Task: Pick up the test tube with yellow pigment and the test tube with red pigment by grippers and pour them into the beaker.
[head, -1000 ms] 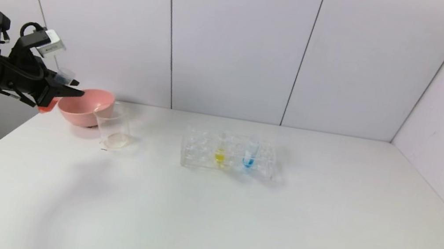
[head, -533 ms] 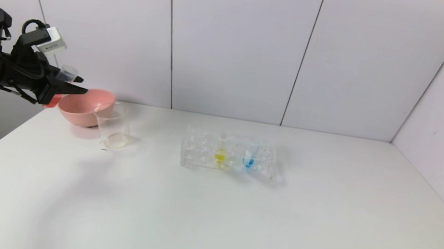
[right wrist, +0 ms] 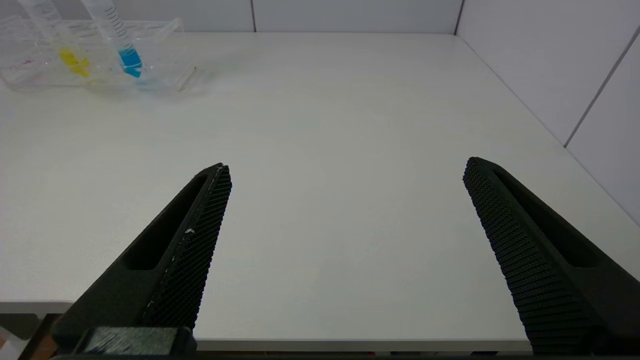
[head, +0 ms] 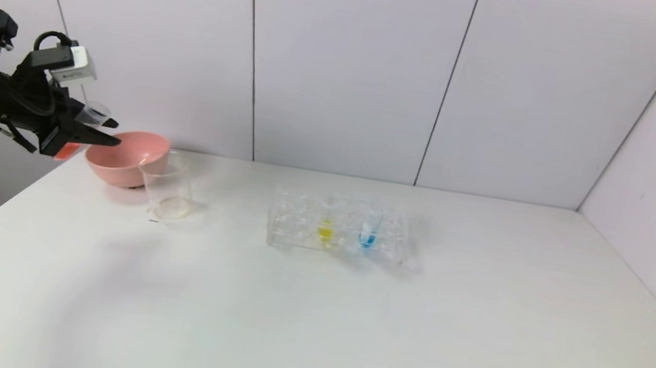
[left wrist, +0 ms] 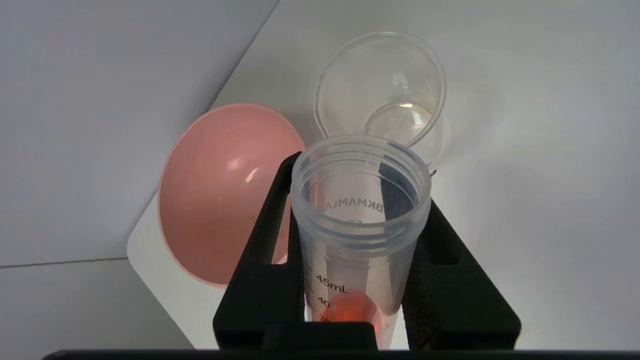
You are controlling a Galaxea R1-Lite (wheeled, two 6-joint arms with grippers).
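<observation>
Since a second ago, left gripper (head: 87, 135) has stayed nearly in place at the tabletop's far left edge, by the pink bowl; rack and beaker unchanged.

Left gripper: jaws narrow, clamped on the slim clear test tube with red pigment (left wrist: 360, 235). Tube sits between the two black fingers (left wrist: 260, 270), open mouth toward the wrist camera, red-orange liquid pooled at its low end. In the head view the tube's clear rim (head: 96, 111) shows above the jaws, red end below.

Round pink plastic bowl (head: 128, 159) sits just right of the gripper at the far left of the white tabletop (head: 344, 331). Clear straight-sided beaker (head: 167, 186) stands upright just beside the bowl, on its right and nearer side; touching or not, cannot tell.

Clear plastic tube rack (head: 338, 226) near tabletop centre, well apart from the beaker. Test tube with yellow pigment (head: 326, 223) stands in it; blue-bottomed clear tube (head: 369, 229) beside it on the right.

Right gripper (right wrist: 345, 250): jaws wide, holding nothing, over the near right part of the tabletop.
</observation>
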